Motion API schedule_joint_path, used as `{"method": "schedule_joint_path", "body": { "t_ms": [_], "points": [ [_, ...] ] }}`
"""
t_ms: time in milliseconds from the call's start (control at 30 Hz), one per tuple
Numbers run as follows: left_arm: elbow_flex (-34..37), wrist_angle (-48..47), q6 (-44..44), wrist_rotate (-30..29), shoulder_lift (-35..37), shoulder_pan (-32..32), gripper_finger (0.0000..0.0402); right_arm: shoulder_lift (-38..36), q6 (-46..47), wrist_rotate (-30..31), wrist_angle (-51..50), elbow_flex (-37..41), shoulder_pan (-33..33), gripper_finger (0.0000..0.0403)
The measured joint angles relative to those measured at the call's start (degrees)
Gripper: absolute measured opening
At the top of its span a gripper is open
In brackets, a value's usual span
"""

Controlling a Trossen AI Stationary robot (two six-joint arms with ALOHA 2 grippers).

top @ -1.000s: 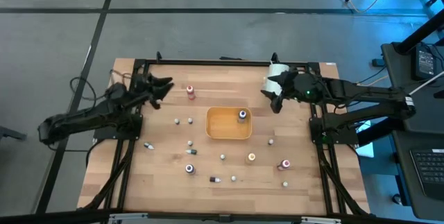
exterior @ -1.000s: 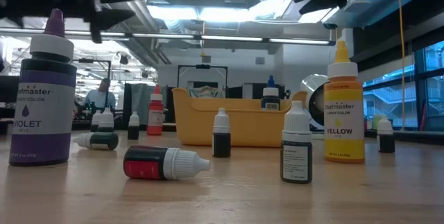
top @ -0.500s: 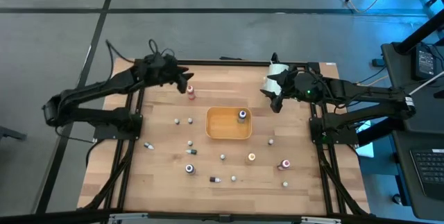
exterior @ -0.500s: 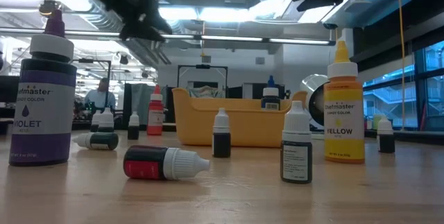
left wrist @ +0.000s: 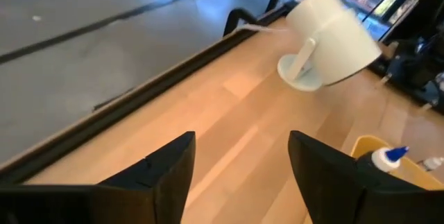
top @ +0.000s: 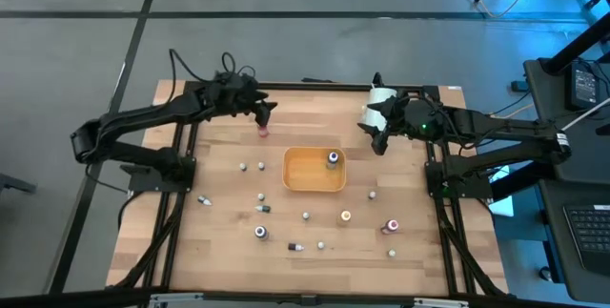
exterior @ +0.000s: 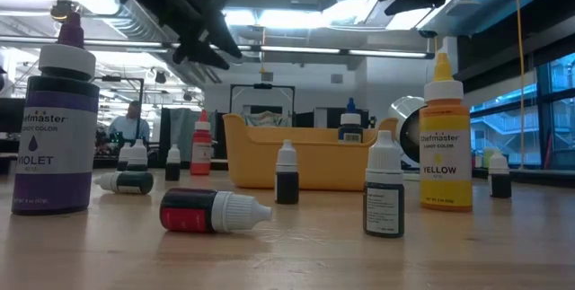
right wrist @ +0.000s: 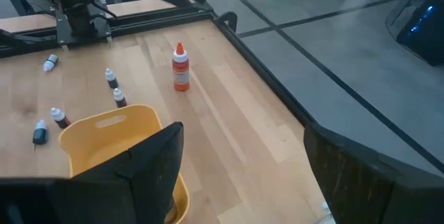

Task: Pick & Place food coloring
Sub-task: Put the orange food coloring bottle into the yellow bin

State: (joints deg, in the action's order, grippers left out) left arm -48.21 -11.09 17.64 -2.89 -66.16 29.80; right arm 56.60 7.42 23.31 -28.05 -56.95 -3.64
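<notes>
Overhead, red-capped bottle half hidden under the left gripper.

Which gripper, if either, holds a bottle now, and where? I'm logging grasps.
Neither. The left gripper is open above the red bottle; the right gripper is open and empty.

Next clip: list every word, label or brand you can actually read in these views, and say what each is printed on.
"Chefmaster", "VIOLET": purple bottle, near left in the low view; the small line between them is too blurred.
"Chefmaster", "YELLOW": yellow bottle, on the right; its small line is also blurred.
Small dark vial: label print too small to read.
High and wrist views: no readable text.
</notes>
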Motion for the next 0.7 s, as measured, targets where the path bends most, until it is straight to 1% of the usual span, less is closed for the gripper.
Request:
{"method": "schedule_joint_path", "body": {
  "t_ms": [100,200,367,500,600,700],
  "points": [
    [0.00,-0.52,0.95,1.19,-0.87,0.00,0.0241,0.00,0.36,0.00,0.00,0.00,0.00,0.0298],
    [0.00,-1.89,2.24,1.34,-1.74,-0.15,0.0239,0.00,2.13,0.00,0.00,0.00,0.00,0.0298],
    [0.00,-9.61,2.71,-1.88,-3.92,-0.13,0.0236,0.02,2.84,0.02,0.02,0.00,0.00,0.0298],
    [0.02,-14.43,2.78,-1.51,-6.48,-0.13,0.0235,0.02,2.84,0.04,0.07,0.00,0.00,0.0298],
    [0.02,-14.72,2.72,-1.05,-8.71,-0.59,0.0235,0.02,2.84,0.04,0.07,0.00,0.00,0.0298],
    [0.02,-14.82,2.61,-2.84,-10.88,-0.90,0.0235,0.02,2.84,0.04,0.09,0.00,0.00,0.0298]
  ]
}}
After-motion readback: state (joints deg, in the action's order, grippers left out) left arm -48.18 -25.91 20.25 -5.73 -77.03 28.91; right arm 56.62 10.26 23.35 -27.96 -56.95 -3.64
